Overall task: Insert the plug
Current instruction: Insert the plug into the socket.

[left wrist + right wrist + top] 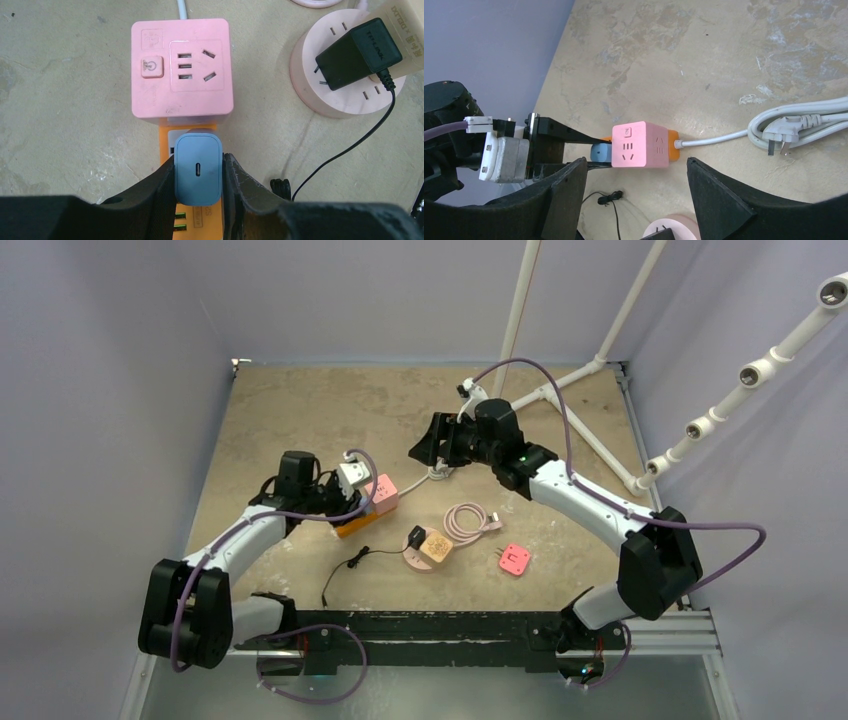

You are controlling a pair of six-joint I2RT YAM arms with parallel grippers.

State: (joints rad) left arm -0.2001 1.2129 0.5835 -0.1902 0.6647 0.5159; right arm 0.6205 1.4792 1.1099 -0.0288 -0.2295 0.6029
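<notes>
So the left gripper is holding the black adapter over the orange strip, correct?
No, the left gripper is holding the blue charger over the orange strip; the left wrist view shows it.

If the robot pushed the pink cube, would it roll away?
Probably not: the pink cube has flat sides, so it would likely slide or tip instead. It seems joined to the orange strip and white cord, which may hold it back.

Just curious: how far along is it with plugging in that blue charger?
Done: the left pincer grips the blue charger. In hand: it sits over the orange power strip, beside the pink cube. Left: pushing it in; whether it's already seated is unclear.
</notes>
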